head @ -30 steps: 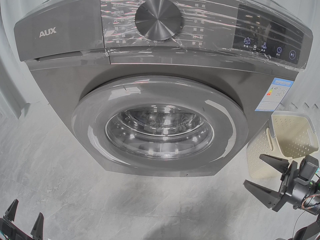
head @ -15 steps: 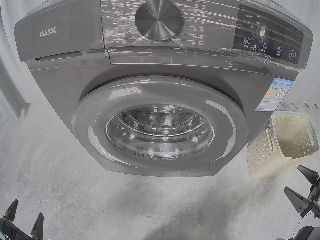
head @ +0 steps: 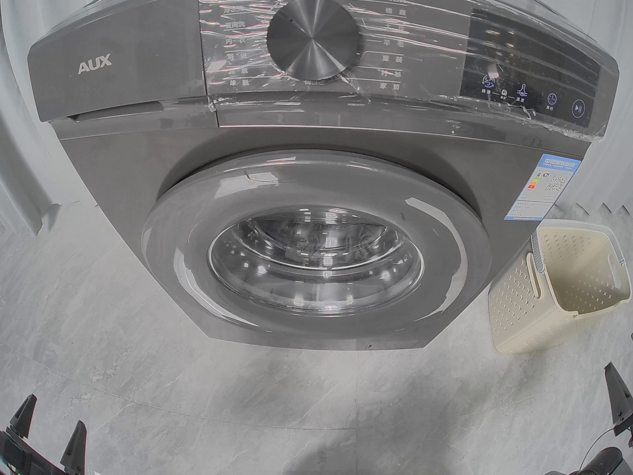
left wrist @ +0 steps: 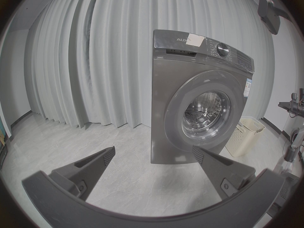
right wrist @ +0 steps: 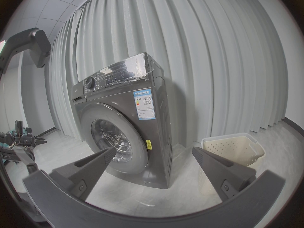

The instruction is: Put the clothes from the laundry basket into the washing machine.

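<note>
- left gripper (left wrist: pixel 152 148): low at the robot's left, well short of the machine, fingers (left wrist: pixel 91 167) spread wide, nothing between them
- washing machine (head: pixel 132 159): grey front-loader dead ahead on the tile floor (head: pixel 198 390), control panel under crinkled film
- door (head: pixel 184 232): round and sitting flush with the front, so it reads as closed; through the glass I make out bare drum metal, and can't tell if any garment lies low inside
- door handling, my guess: rigid, latched, needs a firm pull at the rim; can't pick out the handle recess from these views, so locate it before committing
- laundry basket (head: pixel 521 298): cream perforated plastic, on the floor just beside the machine's right front corner, mouth up; what shows inside is plain wall and bottom
- clothes, judged from the task: soft, light, limp; pinch a bunched fold from above, not a flat layer; expect trailing ends that can drag on the basket rim or the door seal
- basket itself looks light, and the floor glossy, so it would likely skid if a garment snags; lift straight up
- right gripper (right wrist: pixel 153 149): low at the robot's right, near the basket but apart from it, fingers (right wrist: pixel 221 171) splayed, holding nothing
</note>
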Available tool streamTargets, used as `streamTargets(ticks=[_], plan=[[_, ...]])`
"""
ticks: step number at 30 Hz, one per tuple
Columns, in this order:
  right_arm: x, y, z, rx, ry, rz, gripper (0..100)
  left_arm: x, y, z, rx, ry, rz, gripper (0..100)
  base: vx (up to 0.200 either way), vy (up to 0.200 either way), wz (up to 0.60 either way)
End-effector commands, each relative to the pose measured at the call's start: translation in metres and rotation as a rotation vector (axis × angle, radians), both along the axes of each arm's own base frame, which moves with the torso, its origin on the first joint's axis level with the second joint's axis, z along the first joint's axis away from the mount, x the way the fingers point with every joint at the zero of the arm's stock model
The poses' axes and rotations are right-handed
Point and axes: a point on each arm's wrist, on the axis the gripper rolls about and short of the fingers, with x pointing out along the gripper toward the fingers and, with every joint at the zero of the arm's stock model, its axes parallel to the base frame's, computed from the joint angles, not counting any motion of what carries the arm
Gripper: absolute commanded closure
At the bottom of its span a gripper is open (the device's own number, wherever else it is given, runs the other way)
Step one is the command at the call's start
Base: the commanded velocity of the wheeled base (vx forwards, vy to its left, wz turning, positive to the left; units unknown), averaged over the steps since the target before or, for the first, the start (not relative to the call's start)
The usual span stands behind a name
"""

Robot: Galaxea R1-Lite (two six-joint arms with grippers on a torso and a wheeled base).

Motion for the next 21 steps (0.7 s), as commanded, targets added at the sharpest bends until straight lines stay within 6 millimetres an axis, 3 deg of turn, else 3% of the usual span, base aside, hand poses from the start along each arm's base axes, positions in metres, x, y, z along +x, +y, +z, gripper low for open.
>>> streamTargets(ticks=[1,7,21], plan=[[-0.0095,-0.0012,-0.0134,0.005,-0.026,-0.020,0,0.0005,0.0000,-0.0046,0.000,0.007,0.000,0,0.000,0.000,0.00],[-0.0126,-0.0019,-0.0208,0.012,0.002,-0.042,0,0.0005,0.0000,-0.0046,-0.003,0.008,0.000,0,0.000,0.000,0.00],[-0.0147,-0.0024,-0.0223,0.012,-0.012,-0.294,0,0.0005,0.0000,-0.0046,-0.003,0.008,0.000,0,0.000,0.000,0.00]])
